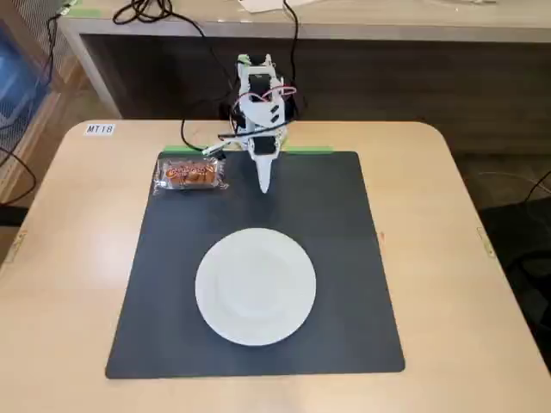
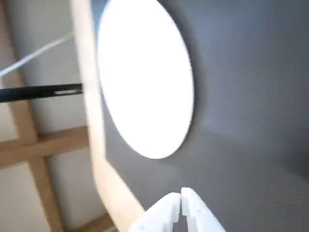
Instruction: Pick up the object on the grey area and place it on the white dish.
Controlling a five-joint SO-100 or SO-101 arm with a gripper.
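My jaws [image 1: 264,185] were pressed together, empty, by the mat's [image 1: 344,258] back edge. Biscuit packet [image 1: 190,175] lay at the mat's back-left corner, plate [image 1: 256,286] mid-mat. Reach step; next I'd need to spread and swing left.

Place: lab or office-type test room, not a home
Table: light wooden tabletop [image 1: 69,258] with rounded corners, label sticker "MT18" [image 1: 100,129] at its far left corner
Work surface: dark grey mat [image 1: 344,258] fixed with green tape [image 1: 185,151] at far edge
Wiring: loose black cables [image 1: 151,10] on a long bench [image 1: 387,26] behind
Floor: pale, wood strips, seen in wrist view [image 2: 34,145]
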